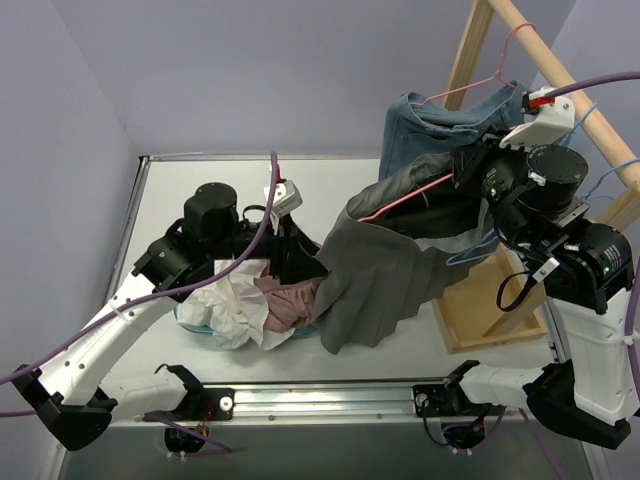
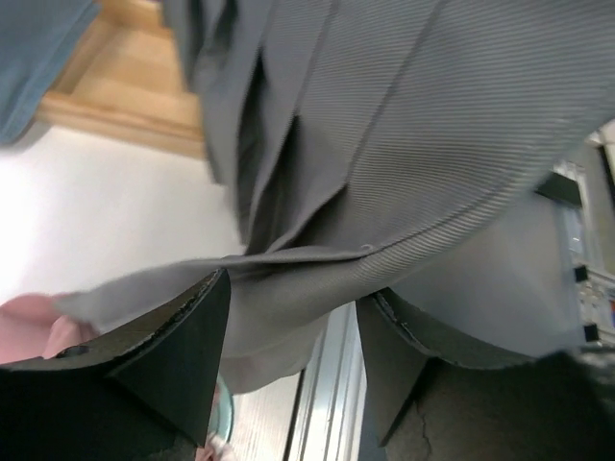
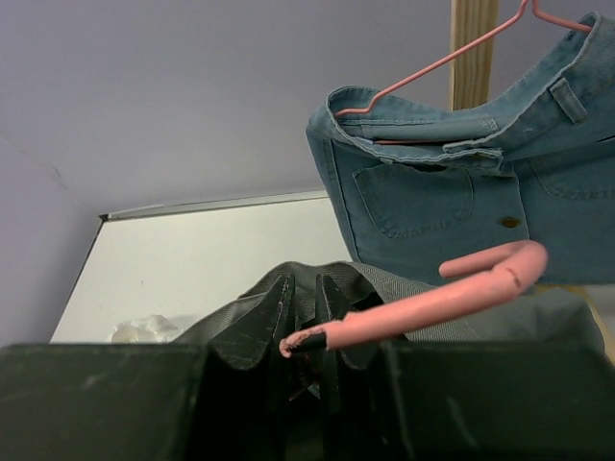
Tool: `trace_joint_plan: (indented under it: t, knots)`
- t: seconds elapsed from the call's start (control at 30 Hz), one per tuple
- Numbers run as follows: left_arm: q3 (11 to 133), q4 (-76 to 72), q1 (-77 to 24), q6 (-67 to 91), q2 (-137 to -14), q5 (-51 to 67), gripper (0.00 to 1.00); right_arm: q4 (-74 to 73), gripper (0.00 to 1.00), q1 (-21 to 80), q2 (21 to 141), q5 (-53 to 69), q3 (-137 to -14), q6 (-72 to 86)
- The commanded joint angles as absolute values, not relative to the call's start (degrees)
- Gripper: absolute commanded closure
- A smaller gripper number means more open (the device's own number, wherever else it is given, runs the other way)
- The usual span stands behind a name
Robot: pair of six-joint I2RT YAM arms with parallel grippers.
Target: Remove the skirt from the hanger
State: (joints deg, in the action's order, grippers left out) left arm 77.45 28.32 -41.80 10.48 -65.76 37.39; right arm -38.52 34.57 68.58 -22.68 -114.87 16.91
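The grey pleated skirt [image 1: 385,265] hangs on a pink hanger [image 1: 400,207] and drapes left and down over the table. My right gripper [image 1: 465,175] is shut on the hanger at the top, with the hanger's pink hook [image 3: 432,303] crossing in front of the fingers. My left gripper [image 1: 300,240] sits at the skirt's lower left edge. In the left wrist view its fingers [image 2: 192,336] stand well apart, and the grey fabric [image 2: 413,144] lies across their tips, not pinched.
A denim skirt [image 1: 430,125] on another pink hanger hangs from the wooden rack [image 1: 560,90] at the back right. A blue hanger [image 1: 475,250] hangs below my right wrist. A teal basin [image 1: 195,322] of white and pink clothes sits under the left arm.
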Motion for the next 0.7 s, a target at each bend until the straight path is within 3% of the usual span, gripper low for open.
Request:
trace_joint_plan:
  t: [0.0, 0.03, 0.1, 0.17, 0.2, 0.47, 0.57, 0.67]
  knots:
    - [75.50, 17.94, -41.66, 13.62, -63.63, 45.95, 0.36, -34.98, 1.00, 34.45, 68.47, -22.50, -117.16, 18.19]
    - [75.06, 15.93, -41.75, 14.06, -63.72, 48.23, 0.36, -34.72, 1.00, 34.45, 68.55, -22.24, -117.16, 18.28]
    - [74.18, 14.33, -41.84, 15.38, -64.16, 50.00, 0.52, -34.54, 1.00, 34.45, 68.82, -21.97, -117.33, 18.63]
    - [73.92, 13.54, -41.92, 15.99, -64.77, 50.97, 0.77, -34.89, 1.00, 34.45, 68.99, -22.41, -117.68, 18.72]
    - [73.92, 13.97, -41.92, 16.34, -64.95, 50.89, 0.97, -34.98, 1.00, 34.45, 69.08, -22.85, -118.29, 18.72]
    - [72.07, 21.97, -41.40, 17.84, -62.25, 36.40, 0.98, -35.51, 1.00, 34.45, 70.05, -35.11, -119.53, 16.44]
    - [70.84, 21.79, -41.31, 17.93, -57.33, 28.93, 0.98, -34.72, 1.00, 34.45, 69.26, -45.04, -114.90, 14.51]
    - [72.67, 28.55, -41.31, 15.22, -58.09, 22.95, 0.98, -32.26, 1.00, 34.45, 67.16, -47.63, -110.84, 15.81]
